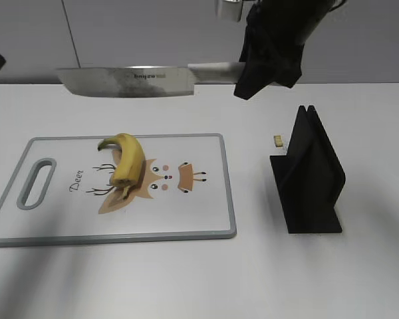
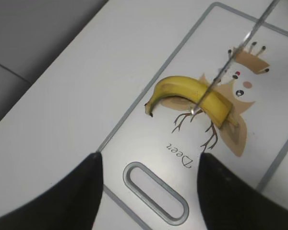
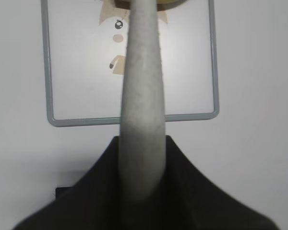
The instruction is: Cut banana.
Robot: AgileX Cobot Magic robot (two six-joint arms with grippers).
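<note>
Holding a broad steel cleaver by its pale grey handle, the right gripper is clamped shut on it and keeps the blade level above the white deer-printed cutting board, probably to line up a downward chop. The short curved yellow banana lies unpeeled on the board's printed middle, stem away from the camera. The left gripper hovers spread wide and empty near the board's handle slot, likely ready to steady the fruit. A black angled knife stand sits on the white desk apart from the board.
</note>
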